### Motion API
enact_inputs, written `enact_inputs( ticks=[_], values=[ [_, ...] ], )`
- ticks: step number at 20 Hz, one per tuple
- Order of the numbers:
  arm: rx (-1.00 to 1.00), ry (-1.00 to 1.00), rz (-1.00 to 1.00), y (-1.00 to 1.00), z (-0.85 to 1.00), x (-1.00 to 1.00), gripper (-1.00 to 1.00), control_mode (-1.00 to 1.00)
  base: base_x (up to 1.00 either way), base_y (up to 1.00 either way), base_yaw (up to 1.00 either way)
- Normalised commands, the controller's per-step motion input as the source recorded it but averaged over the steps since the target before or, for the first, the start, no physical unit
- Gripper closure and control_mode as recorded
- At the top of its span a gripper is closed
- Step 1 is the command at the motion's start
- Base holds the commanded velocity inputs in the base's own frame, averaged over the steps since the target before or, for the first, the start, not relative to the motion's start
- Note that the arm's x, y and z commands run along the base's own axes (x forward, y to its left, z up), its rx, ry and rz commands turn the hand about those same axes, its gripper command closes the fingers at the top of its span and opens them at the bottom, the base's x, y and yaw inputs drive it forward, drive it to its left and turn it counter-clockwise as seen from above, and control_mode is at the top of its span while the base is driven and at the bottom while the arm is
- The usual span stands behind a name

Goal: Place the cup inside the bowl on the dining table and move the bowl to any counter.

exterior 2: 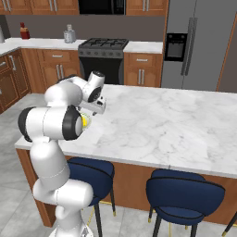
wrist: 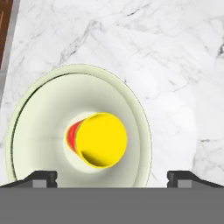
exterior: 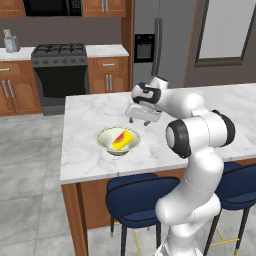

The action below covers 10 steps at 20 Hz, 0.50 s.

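Yellow cup [wrist: 99, 140] lies inside the bowl [wrist: 39, 113] on the dining-table worktop [exterior: 90, 150]. Gripper [wrist: 112, 177] hovers above, jaws apart, empty. Next: grasp the bowl rim, carry to a counter [exterior: 105, 50].

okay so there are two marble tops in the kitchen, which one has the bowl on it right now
The dining table, the freestanding one with blue stools tucked under. The bowl sits near its left end, cup inside; the counter beside the stove doesn't.

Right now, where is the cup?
The cup lies tilted inside the bowl on the dining table, near its left end in the left base view.
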Motion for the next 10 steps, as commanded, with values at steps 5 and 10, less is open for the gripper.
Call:
enact_inputs(
  ticks=[5, 10],
  values=[
    [0.09, 0.00, 0.05, 0.00, 0.00, -0.01, -1.00, -1.00, 0.00, 0.00, 0.00],
    [0.09, 0.00, 0.06, 0.00, 0.00, -0.07, -1.00, -1.00, 0.00, 0.00, 0.00]
  ],
)
